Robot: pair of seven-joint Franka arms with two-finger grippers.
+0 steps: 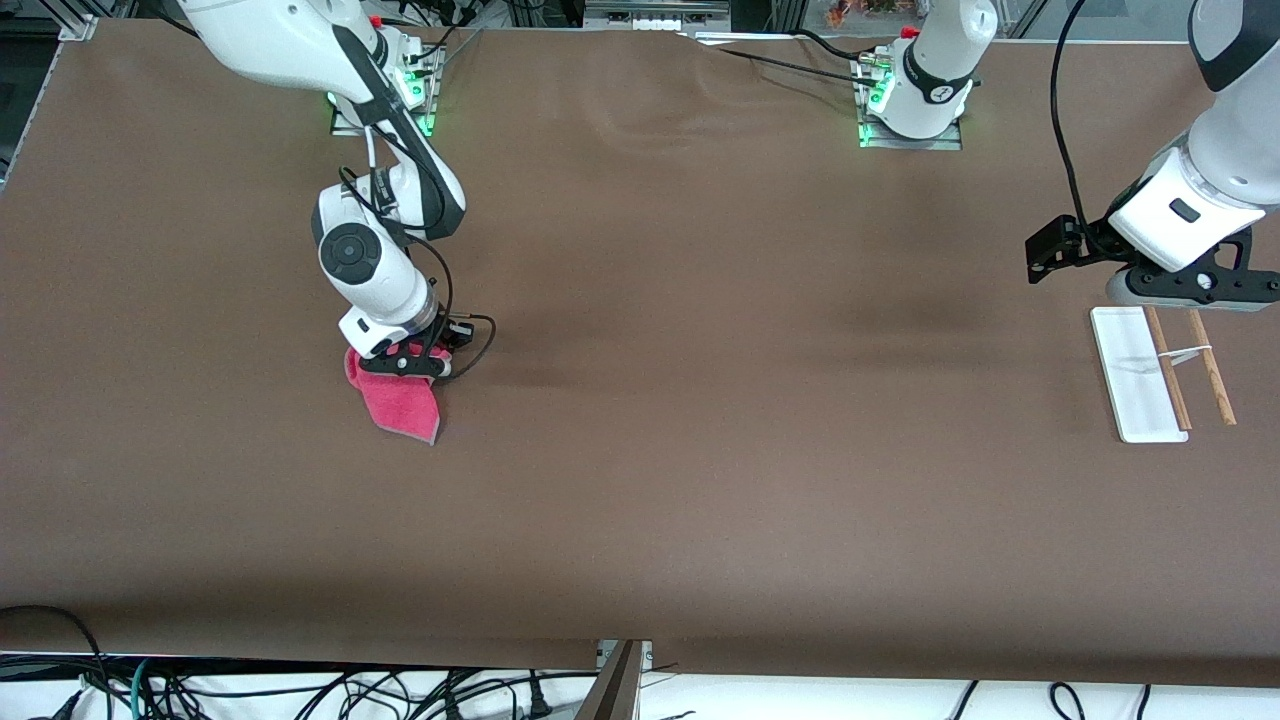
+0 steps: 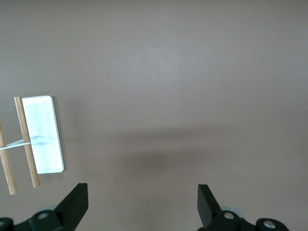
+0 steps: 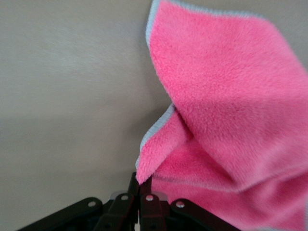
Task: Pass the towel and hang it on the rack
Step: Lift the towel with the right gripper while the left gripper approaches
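Right pincer (image 1: 408,366) is down at the surface (image 1: 640,400) toward the right arm's end, its fingers pressed together on a corner of the towel (image 1: 398,400). In the right wrist view the two dark fingers (image 3: 132,199) meet tightly, and a folded, grey-edged flap of the towel (image 3: 226,110) is nipped between them at its tip. From that pinched corner the pink-red cloth spreads out on the brown surface, part of it doubled over so that one layer lies on another and the thin grey stitched edge shows along the fold. In the front view the cloth lies under the pincer and reaches from it toward the front camera, ending in a pointed corner.

Left pincer (image 1: 1190,288) hangs in the air at the left arm's end of the surface, over the end of the rack (image 1: 1160,375) that is farther from the front camera, and this arm waits. Its fingers are spread wide: in the left wrist view the two black fingertips (image 2: 74,204) stand well apart with only bare brown surface between them, and nothing is in them. The rack (image 2: 43,134) rests on the surface well apart from the towel, its white flat base lying lengthwise, with two thin wooden rods running parallel beside and over it, joined by a thin wire.
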